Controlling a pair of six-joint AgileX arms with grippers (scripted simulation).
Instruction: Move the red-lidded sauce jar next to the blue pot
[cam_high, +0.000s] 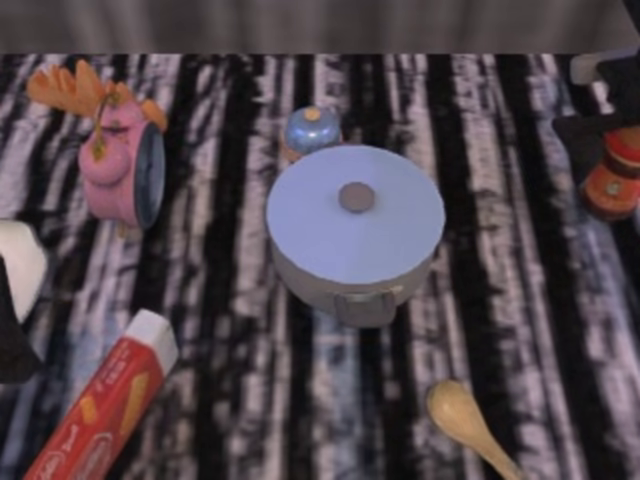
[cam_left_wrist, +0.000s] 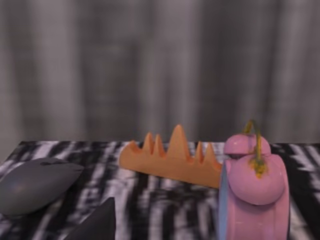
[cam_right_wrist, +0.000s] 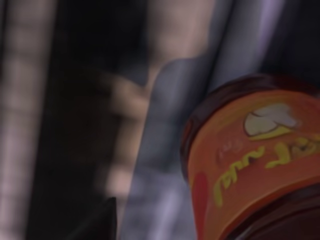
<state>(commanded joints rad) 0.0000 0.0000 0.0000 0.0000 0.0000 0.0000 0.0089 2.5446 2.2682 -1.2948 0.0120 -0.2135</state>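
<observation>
Top view shows the blue pot (cam_high: 355, 228) mid-table and the red-lidded sauce jar (cam_high: 615, 174) at the far right edge, well apart, under my right gripper (cam_high: 600, 120). Its orange label (cam_right_wrist: 260, 165) carries unreadable yellow script, and I cannot tell whether my fingers grip it.

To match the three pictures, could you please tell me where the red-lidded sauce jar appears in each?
Top view: red-lidded sauce jar at the right edge, under the right arm.
Left wrist view: not in it.
Right wrist view: fills the lower right, label close up.
Shared landmark: the striped tablecloth.
</observation>
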